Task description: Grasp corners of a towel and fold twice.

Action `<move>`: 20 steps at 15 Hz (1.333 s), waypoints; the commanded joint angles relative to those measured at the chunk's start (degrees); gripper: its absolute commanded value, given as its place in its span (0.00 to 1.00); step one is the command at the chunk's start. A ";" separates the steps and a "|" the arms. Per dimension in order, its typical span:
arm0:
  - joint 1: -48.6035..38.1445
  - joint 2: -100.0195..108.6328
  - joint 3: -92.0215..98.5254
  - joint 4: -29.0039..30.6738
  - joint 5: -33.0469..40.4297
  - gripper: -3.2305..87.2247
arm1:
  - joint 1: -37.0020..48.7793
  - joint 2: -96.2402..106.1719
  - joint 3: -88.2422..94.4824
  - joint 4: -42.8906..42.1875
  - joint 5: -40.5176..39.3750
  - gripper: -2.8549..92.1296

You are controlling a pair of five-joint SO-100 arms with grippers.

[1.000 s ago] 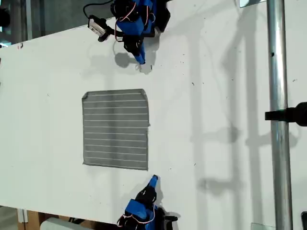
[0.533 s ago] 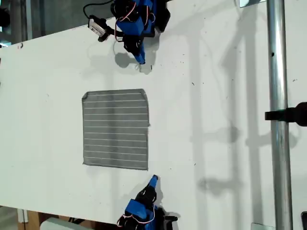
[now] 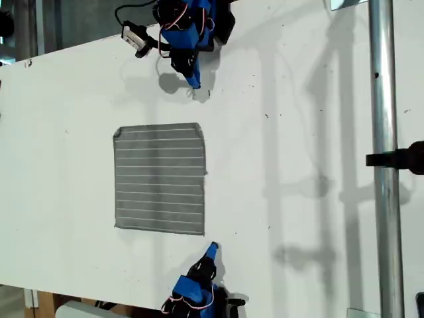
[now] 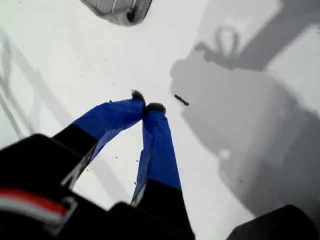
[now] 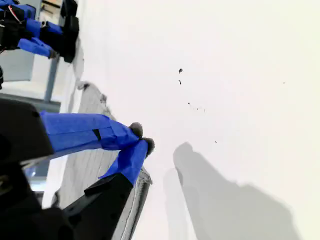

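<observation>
The towel (image 3: 159, 178) lay flat mid-table between my grippers, untouched. My first gripper (image 4: 148, 106) and second gripper (image 5: 141, 137), both closed and empty, each faced a corner near a table edge.

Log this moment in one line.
towel: flat, unfolded | my first gripper: shut, empty | my second gripper: shut, empty

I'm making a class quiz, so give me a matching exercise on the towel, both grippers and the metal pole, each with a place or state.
1 towel
2 my first gripper
3 my second gripper
4 metal pole

A at the exterior view's right
B shut, right beside a towel corner
C flat, unfolded
D shut, short of the towel

Pairs: 1-C; 2-D; 3-B; 4-A
</observation>
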State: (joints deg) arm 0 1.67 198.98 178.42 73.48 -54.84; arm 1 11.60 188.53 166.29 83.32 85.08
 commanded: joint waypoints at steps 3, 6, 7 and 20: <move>0.09 0.09 0.44 0.35 0.18 0.03 | 0.88 -0.26 -0.44 0.53 0.26 0.08; 0.09 0.09 0.44 0.35 0.18 0.03 | 1.41 -0.26 -0.44 0.53 0.26 0.08; 0.09 0.09 0.44 0.35 0.18 0.03 | 1.32 -0.26 -0.44 0.53 0.26 0.08; 0.44 0.09 0.44 0.35 -38.23 0.03 | -1.32 -0.26 -0.53 0.09 0.26 0.03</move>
State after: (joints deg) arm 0 2.46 198.98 178.42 73.48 -96.86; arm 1 10.46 188.53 166.29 83.32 85.43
